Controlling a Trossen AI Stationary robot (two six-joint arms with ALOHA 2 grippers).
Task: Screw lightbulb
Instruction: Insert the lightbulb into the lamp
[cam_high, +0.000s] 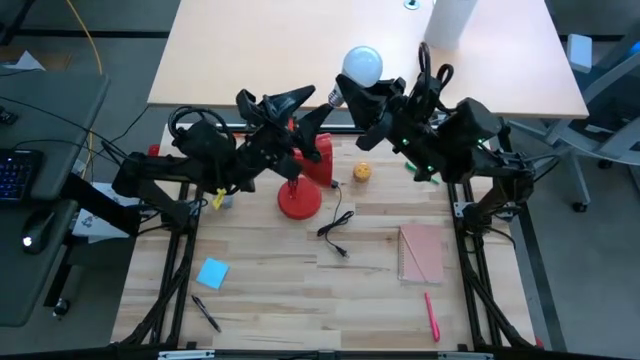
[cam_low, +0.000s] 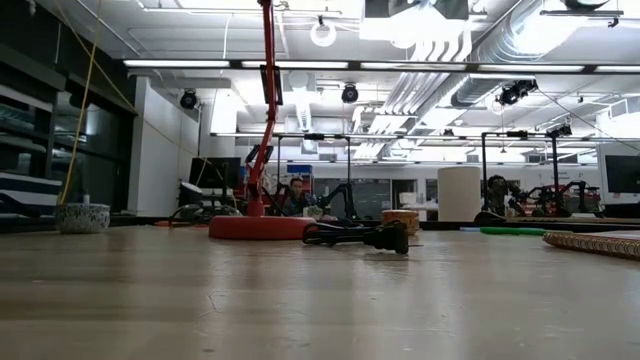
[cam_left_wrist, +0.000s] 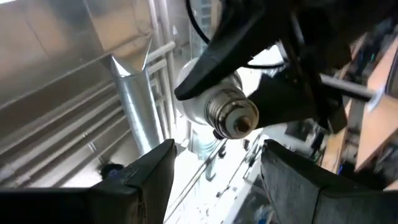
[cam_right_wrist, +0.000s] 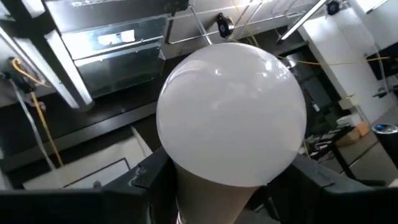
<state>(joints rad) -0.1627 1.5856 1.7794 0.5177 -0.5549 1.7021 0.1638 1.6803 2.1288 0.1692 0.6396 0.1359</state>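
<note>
You've got one lightbulb (cam_high: 362, 65) — held up over the table's far edge by the right gripper (cam_high: 352, 93), jaws part-open and clamped on the bulb's neck, screw base pointing toward the left arm. The left gripper (cam_high: 297, 102) sits just beside it, jaws apart w/ nothing between them. One red lamp (cam_high: 300, 198) stands below. On the table: one yellow-orange ball (cam_high: 362, 172), one notebook (cam_high: 421, 253), one blue sticky note (cam_high: 212, 272), three pens — one red (cam_high: 432, 316), one black (cam_high: 206, 313), one green.
</note>
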